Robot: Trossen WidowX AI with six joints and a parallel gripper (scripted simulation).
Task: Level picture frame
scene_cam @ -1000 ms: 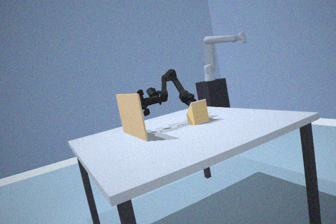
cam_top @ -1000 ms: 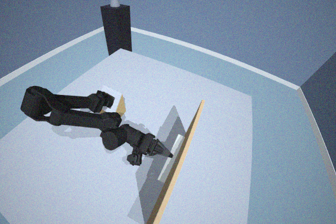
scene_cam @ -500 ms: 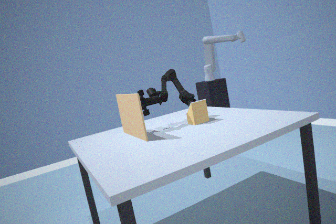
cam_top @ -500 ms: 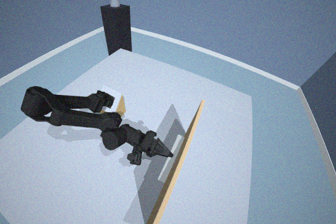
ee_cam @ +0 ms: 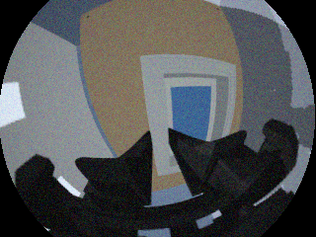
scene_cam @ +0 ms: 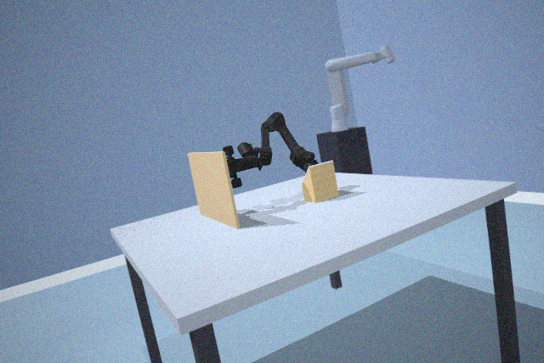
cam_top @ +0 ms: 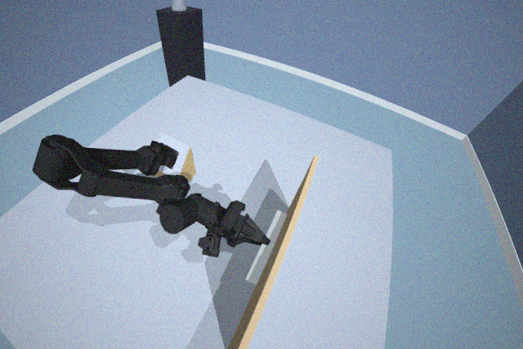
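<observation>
In the top view the black gripper (cam_top: 265,242) (ee_cam: 158,132) is clamping the pale, slim picture frame (cam_top: 264,248) (ee_cam: 154,101) before an upright tan board (cam_top: 276,261) (scene_cam: 214,187) (ee_cam: 116,64), which is hiding the frame in the exterior view, while in the wrist view the pale rectangular border is surrounding a flat blue panel (ee_cam: 191,109), its lower part lying between and behind the dark, angular fingertips.

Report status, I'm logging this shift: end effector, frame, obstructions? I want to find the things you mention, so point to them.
End effector (cam_top: 266,241) (ee_cam: 158,132) shut on frame (cam_top: 275,223) (ee_cam: 153,99). Frame before wooden panel (cam_top: 276,262) (scene_cam: 212,187) (ee_cam: 116,64). No obstruction seen.
</observation>
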